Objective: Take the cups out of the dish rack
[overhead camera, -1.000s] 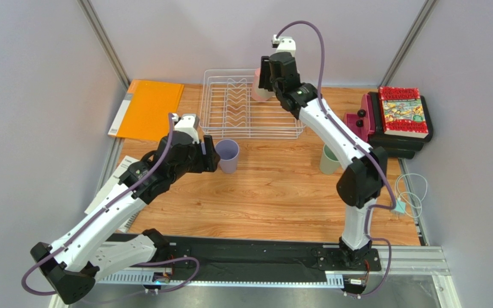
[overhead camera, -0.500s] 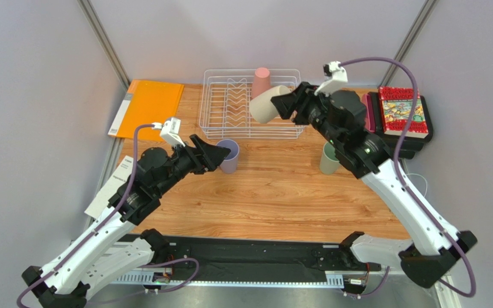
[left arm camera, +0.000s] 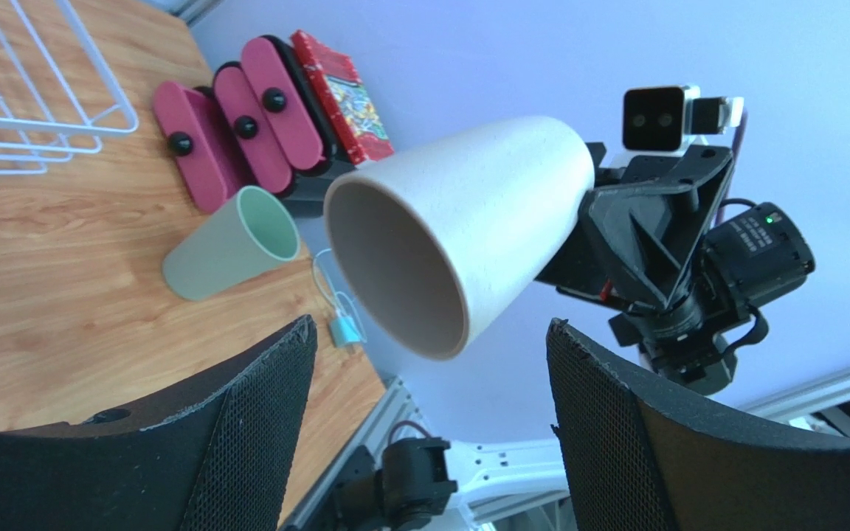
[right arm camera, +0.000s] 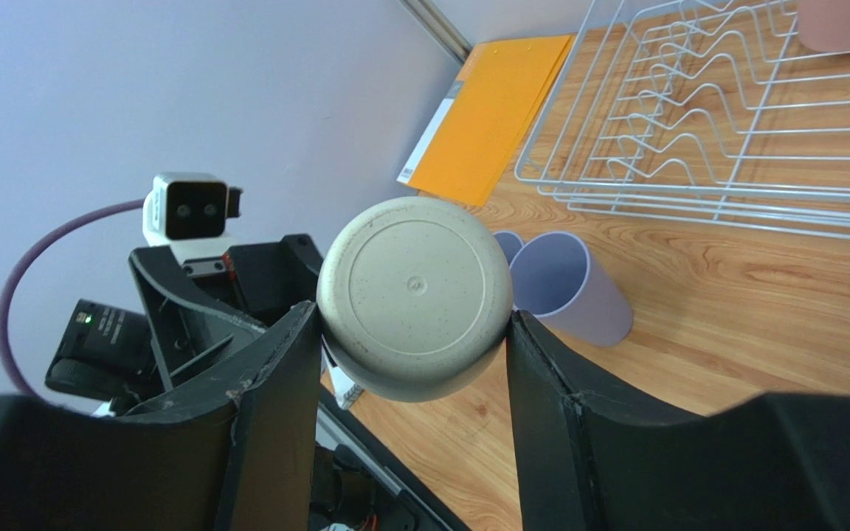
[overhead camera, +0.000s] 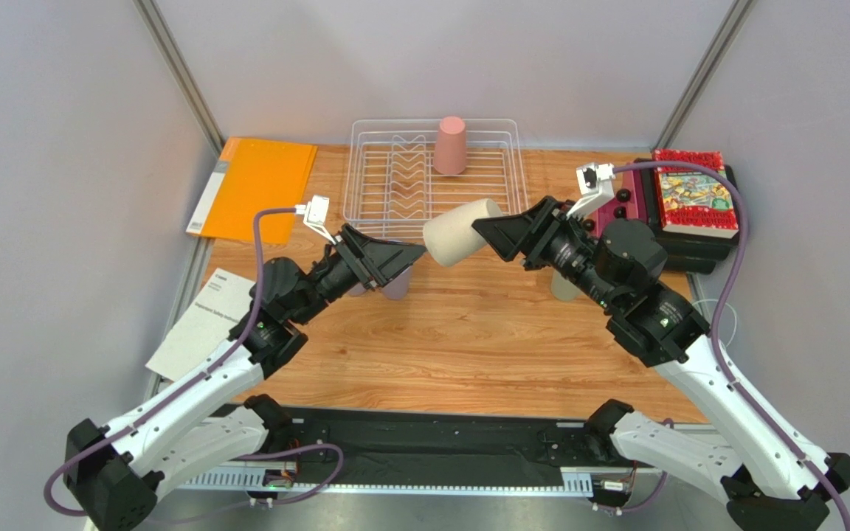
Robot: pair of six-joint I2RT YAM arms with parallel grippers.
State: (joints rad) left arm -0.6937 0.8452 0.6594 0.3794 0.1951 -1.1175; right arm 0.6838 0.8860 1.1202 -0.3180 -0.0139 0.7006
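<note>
My right gripper (overhead camera: 493,235) is shut on the beige cup (overhead camera: 461,231) and holds it on its side in the air above the table, mouth toward my left arm. In the right wrist view the cup's base (right arm camera: 413,290) sits between the fingers. My left gripper (overhead camera: 407,259) is open and empty, its jaws facing the cup's mouth (left arm camera: 402,271) a short way off. A pink cup (overhead camera: 449,144) stands upside down in the white dish rack (overhead camera: 380,183). Two lavender cups (right arm camera: 571,290) stand on the table in front of the rack. A sage green cup (left arm camera: 228,257) stands at the right.
An orange folder (overhead camera: 252,188) lies left of the rack. A maroon and black object (overhead camera: 629,210) with a red book (overhead camera: 693,190) on it sits at the back right. Papers (overhead camera: 202,321) lie at the left edge. A cable (overhead camera: 712,349) lies at the right edge.
My right arm has carried the beige cup from the rack forward and up, holding it on its side. My left arm has lifted from the lavender cup and turned to face it.
</note>
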